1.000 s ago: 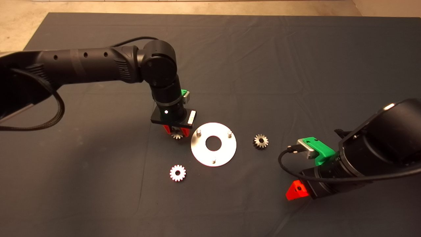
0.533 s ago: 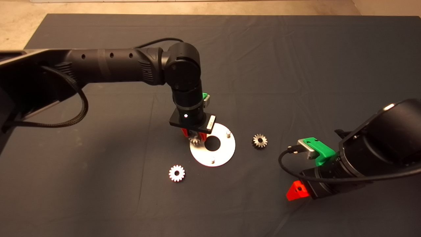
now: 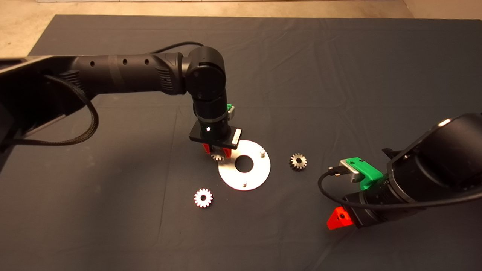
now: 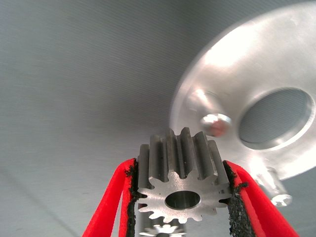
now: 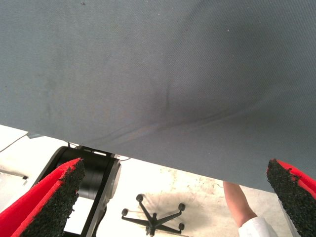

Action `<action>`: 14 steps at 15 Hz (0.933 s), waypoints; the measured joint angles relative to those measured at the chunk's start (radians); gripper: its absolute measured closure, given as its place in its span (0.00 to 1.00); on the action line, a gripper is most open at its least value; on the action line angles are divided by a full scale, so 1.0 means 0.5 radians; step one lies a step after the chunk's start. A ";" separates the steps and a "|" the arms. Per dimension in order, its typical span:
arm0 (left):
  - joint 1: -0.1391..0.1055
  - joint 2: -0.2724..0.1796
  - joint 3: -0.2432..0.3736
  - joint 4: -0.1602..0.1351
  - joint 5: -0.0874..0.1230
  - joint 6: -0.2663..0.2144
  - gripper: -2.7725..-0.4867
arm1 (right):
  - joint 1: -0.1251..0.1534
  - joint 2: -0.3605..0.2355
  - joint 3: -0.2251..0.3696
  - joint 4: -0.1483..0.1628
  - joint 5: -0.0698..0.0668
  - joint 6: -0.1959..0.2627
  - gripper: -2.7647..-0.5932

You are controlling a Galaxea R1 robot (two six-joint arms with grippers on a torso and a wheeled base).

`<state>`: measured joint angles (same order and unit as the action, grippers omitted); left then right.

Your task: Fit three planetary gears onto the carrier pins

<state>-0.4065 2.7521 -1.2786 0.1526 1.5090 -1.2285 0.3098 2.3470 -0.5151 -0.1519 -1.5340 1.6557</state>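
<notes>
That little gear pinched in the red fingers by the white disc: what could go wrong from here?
The held gear is gripped only by its teeth in the left gripper, so it could tip or slip. Its hole is not yet over the nearest pin; lowered off-centre, it may jam on the pin top or shove the white disc, which appears to lie loose on the mat. The right gripper waits open, off at the mat's edge.

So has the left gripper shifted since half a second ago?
Yes. The left gripper, shut on a planetary gear, slid back toward the white disc's left edge, away from its central hole.
</notes>
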 joint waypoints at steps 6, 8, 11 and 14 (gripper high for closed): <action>-0.058 0.082 -0.050 -0.003 0.002 0.044 0.79 | 0.001 0.001 0.000 0.000 0.002 0.000 0.01; -0.058 0.088 -0.064 -0.002 0.010 0.044 0.79 | 0.000 0.000 0.000 0.000 0.001 0.000 0.01; -0.058 0.108 -0.067 -0.014 0.013 0.045 0.79 | 0.001 0.000 0.000 0.000 0.002 0.000 0.01; -0.058 0.109 -0.075 -0.045 0.020 0.083 0.79 | 0.000 0.000 0.000 0.000 0.001 0.000 0.01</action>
<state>-0.4353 2.8066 -1.3162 0.1299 1.5191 -1.1872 0.3098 2.3470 -0.5151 -0.1519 -1.5334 1.6557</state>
